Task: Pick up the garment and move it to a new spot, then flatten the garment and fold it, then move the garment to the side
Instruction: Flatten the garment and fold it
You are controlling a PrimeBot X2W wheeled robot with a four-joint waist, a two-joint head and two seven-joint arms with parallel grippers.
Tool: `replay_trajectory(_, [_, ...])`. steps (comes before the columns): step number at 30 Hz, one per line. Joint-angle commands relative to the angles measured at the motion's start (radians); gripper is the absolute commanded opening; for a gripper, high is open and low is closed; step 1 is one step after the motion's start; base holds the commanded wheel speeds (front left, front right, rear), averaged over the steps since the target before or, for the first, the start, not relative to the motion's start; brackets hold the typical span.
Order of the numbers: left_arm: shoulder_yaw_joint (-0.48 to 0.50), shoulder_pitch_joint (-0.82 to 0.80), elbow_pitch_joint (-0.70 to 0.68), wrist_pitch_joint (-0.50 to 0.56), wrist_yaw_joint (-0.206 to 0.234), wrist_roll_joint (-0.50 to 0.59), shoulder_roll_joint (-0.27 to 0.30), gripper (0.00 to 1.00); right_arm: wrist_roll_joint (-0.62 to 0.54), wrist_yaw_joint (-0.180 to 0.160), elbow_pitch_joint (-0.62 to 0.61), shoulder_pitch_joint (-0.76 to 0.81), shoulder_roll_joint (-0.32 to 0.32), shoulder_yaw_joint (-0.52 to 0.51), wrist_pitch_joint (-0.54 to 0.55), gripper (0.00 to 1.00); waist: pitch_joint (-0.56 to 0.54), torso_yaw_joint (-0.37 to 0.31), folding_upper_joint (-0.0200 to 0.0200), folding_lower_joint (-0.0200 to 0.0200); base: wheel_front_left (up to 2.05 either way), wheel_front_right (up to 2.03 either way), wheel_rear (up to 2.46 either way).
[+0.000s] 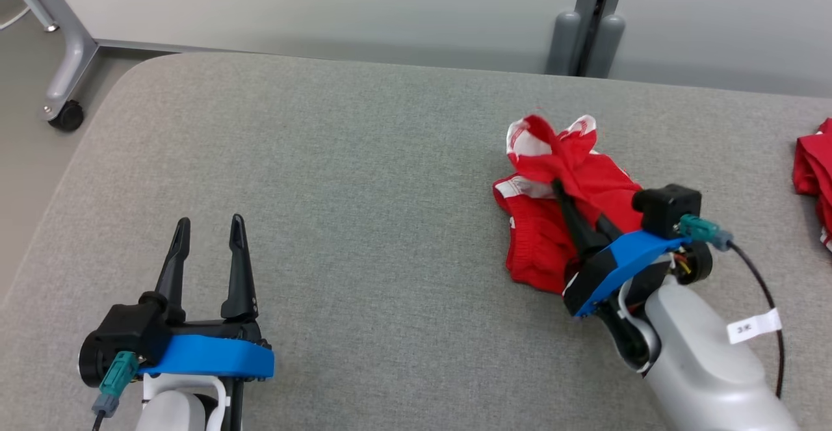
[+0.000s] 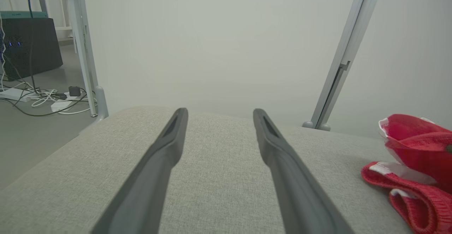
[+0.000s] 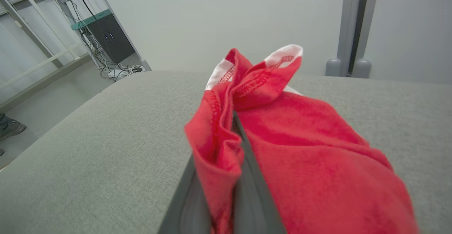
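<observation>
Garment [image 1: 539, 249]: crumpled red heap on the grey padded table [image 1: 325, 177], right of centre.
Right gripper [image 1: 557, 187]: clenched on a fold, seemingly near the white-trimmed hem.
Left gripper [image 1: 210, 220]: spread, empty, well apart to the garment's left.
Nearer arm: right.

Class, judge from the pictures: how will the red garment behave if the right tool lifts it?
Probably floppy: the red garment lies bunched in soft folds around the shut right tool. Likely light: its pinched cloth is held up by the right tool. The loose part would probably sag and drag across the grey surface.
</observation>
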Motion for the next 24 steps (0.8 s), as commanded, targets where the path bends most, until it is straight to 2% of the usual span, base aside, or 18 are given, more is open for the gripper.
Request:
replay_trajectory(1, [-0.003, -0.001, -0.001, -0.003, -0.008, -0.005, -0.001, 1.00, -0.004, 0.000, 0.014, 0.017, 0.021, -0.003, -0.003, 0.00, 0.006, 0.008, -0.0001, 0.0000, 0.00, 0.00, 0.00])
replay_trajectory(7, [-0.012, -0.011, 0.006, -0.003, -0.008, -0.017, -0.002, 1.00, -0.062, 0.000, 0.083, 0.039, 0.069, -0.005, -0.027, 0.00, 0.019, 0.024, -0.0001, 0.0000, 0.00, 0.00, 0.00])
replay_trajectory(8, [-0.013, -0.012, 0.007, -0.003, -0.008, -0.018, -0.002, 1.00, -0.068, 0.000, 0.092, 0.040, 0.076, -0.005, -0.032, 0.10, 0.020, 0.025, -0.0001, 0.0000, 0.00, 0.00, 0.00])
replay_trajectory(9, [-0.013, -0.012, 0.008, -0.003, -0.008, -0.019, -0.002, 1.00, -0.078, 0.000, 0.091, 0.039, 0.082, 0.007, -0.035, 0.77, 0.021, 0.025, -0.0001, 0.0000, 0.00, 0.00, 0.00])
replay_trajectory(10, [-0.011, -0.012, 0.009, -0.003, -0.008, -0.019, -0.002, 1.00, -0.081, 0.000, 0.090, 0.040, 0.086, 0.017, -0.042, 1.00, 0.020, 0.024, -0.0001, 0.0000, 0.00, 0.00, 0.00])
replay_trajectory(13, [-0.007, -0.009, 0.011, -0.003, -0.008, -0.019, -0.002, 1.00, -0.090, 0.000, 0.080, 0.045, 0.085, 0.026, -0.052, 1.00, 0.016, 0.020, -0.0001, 0.0000, 0.00, 0.00, 0.00])
replay_trajectory(18, [-0.001, 0.009, 0.016, -0.003, -0.007, -0.015, -0.002, 1.00, -0.114, 0.000, -0.028, 0.095, 0.051, 0.032, -0.065, 1.00, -0.009, -0.003, -0.0001, 0.0000, 0.00, 0.00, 0.00])
replay_trajectory(24, [0.009, 0.028, 0.014, -0.003, -0.004, -0.006, -0.002, 1.00, -0.180, 0.000, -0.258, 0.223, 0.002, -0.117, -0.066, 1.00, -0.037, -0.039, -0.0001, 0.0000, 0.00, 0.00, 0.00])
